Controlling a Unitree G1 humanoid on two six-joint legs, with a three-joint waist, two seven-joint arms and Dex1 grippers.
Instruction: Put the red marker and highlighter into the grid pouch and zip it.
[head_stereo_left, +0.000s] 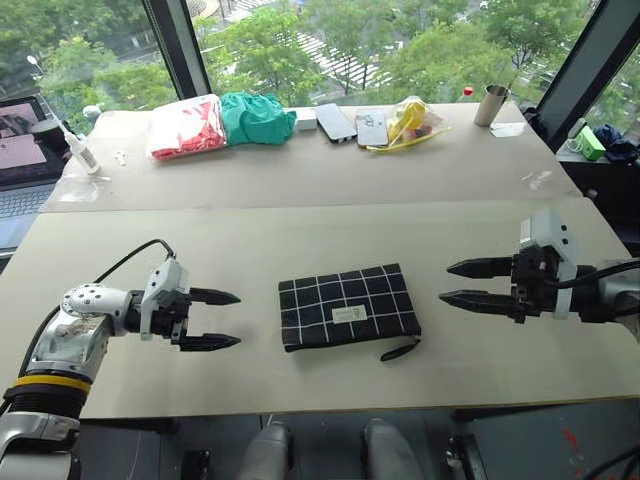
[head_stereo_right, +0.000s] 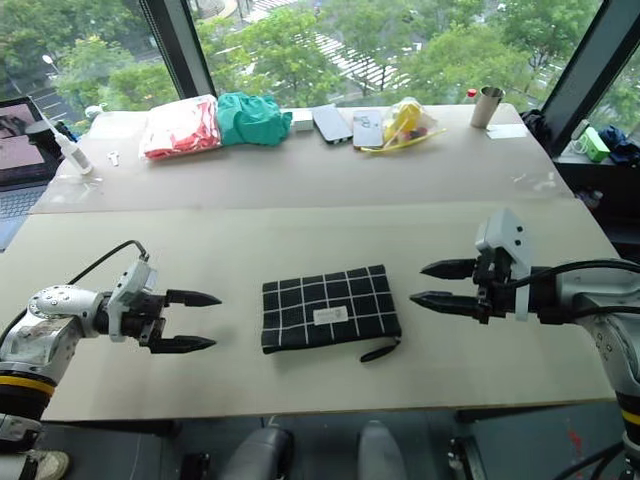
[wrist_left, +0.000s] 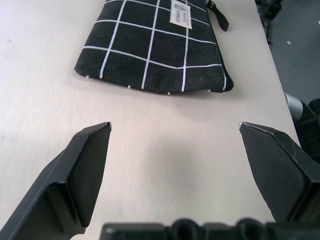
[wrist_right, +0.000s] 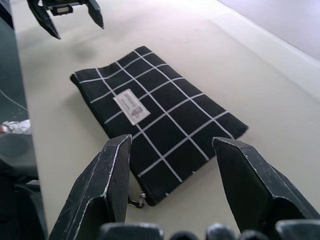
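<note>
Left eye view: left gripper at nine o'clock and right gripper at three both gape empty, flanking the grid pouch lying flat, apparently zipped. Best retreat level and outward; bare table surrounds it, front edge near its strap.

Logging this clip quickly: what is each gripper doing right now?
Left gripper: open, holding nothing.
Right gripper: open, holding nothing.
</note>
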